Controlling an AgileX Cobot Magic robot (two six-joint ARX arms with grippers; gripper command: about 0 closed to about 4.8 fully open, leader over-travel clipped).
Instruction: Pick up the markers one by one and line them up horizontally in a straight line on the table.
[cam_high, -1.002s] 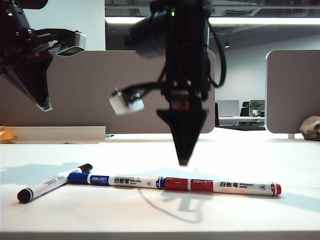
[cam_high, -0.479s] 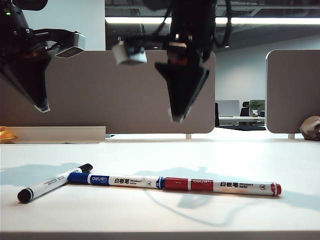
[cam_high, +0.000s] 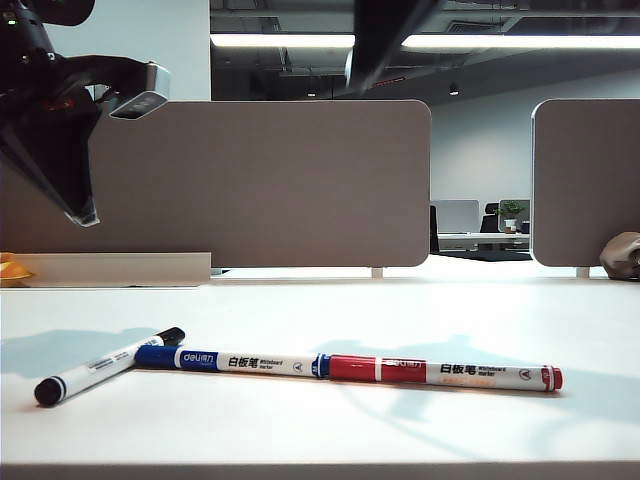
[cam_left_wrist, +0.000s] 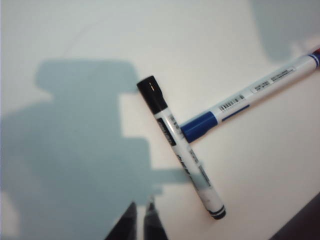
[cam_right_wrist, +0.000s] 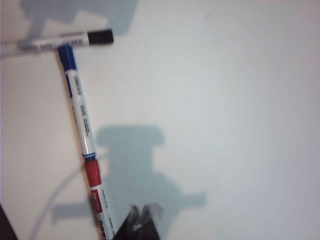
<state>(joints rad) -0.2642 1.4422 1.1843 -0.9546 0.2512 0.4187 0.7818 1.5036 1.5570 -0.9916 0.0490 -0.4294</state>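
Both end effectors (cam_left_wrist: 141, 223) (cam_right_wrist: 141, 216) above markers (cam_high: 300, 366)

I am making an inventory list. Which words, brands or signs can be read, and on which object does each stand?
"deli": blue marker.
"deli", fainter: red marker.
Both also carry Chinese characters and small print, too blurred to read.
Black marker: small print, unreadable.
A barcode shows in the left wrist view; its digits are illegible.

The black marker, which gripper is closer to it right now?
Left. The left gripper hangs above the black marker, shut. The right gripper is raised over the red marker, farther off.
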